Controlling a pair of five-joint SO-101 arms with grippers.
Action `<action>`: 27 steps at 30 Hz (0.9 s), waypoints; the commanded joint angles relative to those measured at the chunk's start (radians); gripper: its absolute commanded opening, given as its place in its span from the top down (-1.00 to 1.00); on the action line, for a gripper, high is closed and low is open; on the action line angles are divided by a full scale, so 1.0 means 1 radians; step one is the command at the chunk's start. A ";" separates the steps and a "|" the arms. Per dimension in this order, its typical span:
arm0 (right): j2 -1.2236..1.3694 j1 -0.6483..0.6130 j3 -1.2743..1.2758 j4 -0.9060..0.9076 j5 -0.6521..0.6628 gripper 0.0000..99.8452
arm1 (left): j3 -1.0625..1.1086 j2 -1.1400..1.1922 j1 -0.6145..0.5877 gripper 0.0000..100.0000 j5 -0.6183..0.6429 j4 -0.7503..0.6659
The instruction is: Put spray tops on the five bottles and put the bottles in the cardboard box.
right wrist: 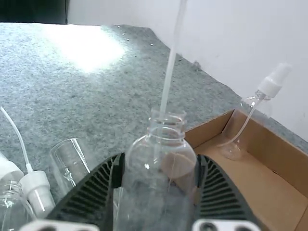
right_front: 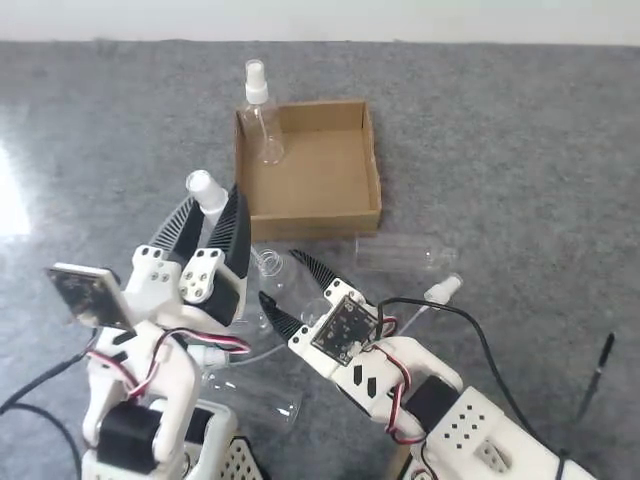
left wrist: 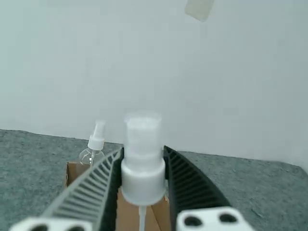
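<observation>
The grey table (right_front: pixel 520 130) carries a cardboard box (right_front: pixel 330 215) at its far middle, open on top. The two arms stand on the near side, left and right.

The left gripper (right_front: pixel 212 200) is raised just near-left of the box. Its jaws are partly open and closed onto a white spray top (right_front: pixel 207 190), gripped by its collar, upright, with its thin tube (right wrist: pixel 171 72) hanging straight down.

The right gripper (right_front: pixel 290 285) sits lower, just near the box's front wall. Its jaws are partly open and closed onto the body of an upright clear bottle (right wrist: pixel 159 178), one finger on each side. The tube's lower end reaches the bottle's open neck and appears to enter it.

A capped bottle (right_front: pixel 262 120) leans in the box's far left corner, its white sprayer sticking out above the rim.

An uncapped bottle (right_front: pixel 400 252) lies on its side on the table just near the box's right corner. Another open bottle (right_front: pixel 250 395) lies between the two arms, close to their bases.

A loose spray top (right_front: pixel 440 290) lies on the table right of the right gripper, near the first lying bottle.
</observation>
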 commanded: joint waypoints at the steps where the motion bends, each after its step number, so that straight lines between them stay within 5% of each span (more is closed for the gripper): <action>1: -0.027 -0.002 -0.008 -0.076 0.011 0.81 | 0.005 -0.005 0.003 0.98 -0.011 0.003; 27: -0.027 0.036 0.002 -0.105 0.009 0.82 | 0.041 0.002 0.127 0.85 -0.118 0.063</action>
